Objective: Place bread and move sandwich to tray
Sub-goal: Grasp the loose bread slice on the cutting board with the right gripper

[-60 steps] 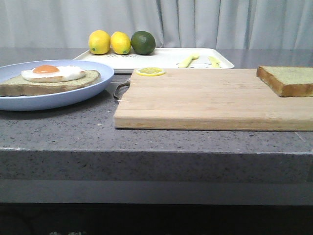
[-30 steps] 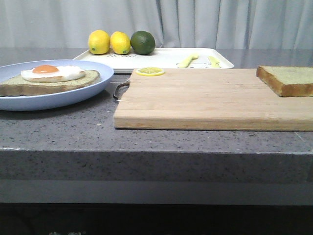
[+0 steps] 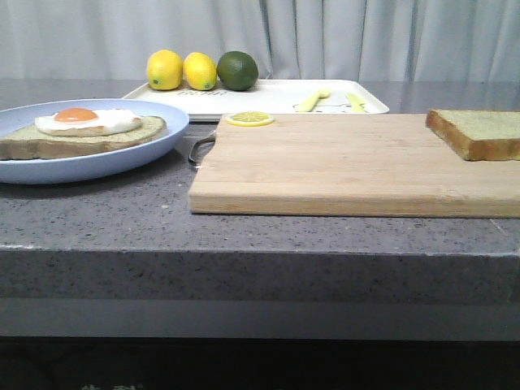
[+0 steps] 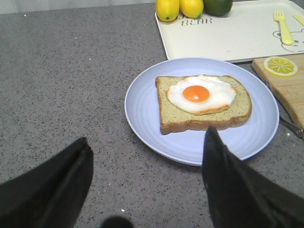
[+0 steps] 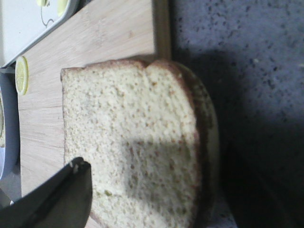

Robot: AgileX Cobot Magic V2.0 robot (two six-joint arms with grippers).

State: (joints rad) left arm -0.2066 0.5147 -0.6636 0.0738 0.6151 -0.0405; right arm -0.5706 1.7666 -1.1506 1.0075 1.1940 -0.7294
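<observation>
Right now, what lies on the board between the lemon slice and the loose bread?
Nothing: in the front view the cutting board is bare wood from the lemon slice to the bread.

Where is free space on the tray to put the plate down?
The tray is bare in its middle, between the two lemons and lime at its far left corner and the yellow fork toward its right. Those two ends are crowded.

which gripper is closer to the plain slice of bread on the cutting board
Right. The right gripper hangs just over the bread, one finger overlapping its edge. The left gripper is open above the blue plate, away from it.
</observation>
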